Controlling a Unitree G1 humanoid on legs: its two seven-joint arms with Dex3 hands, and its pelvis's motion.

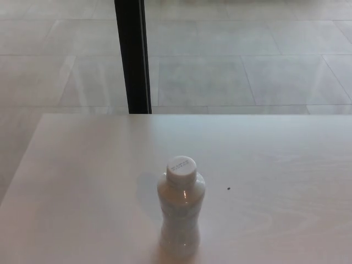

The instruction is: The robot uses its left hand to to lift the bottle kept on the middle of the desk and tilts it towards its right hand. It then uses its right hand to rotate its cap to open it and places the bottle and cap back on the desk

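A small white plastic bottle (180,212) stands upright on the pale wooden desk (82,181), slightly left of the middle and close to the near edge of the picture. Its white cap (181,168) is on the neck, with faint printing on top. Neither of my hands shows anywhere in the head view, and no arm reaches into the picture.
A dark vertical post (133,55) rises behind the desk's far edge, left of centre. Beyond it lies a light tiled floor (247,55). A tiny dark speck (229,188) sits on the desk to the right of the bottle.
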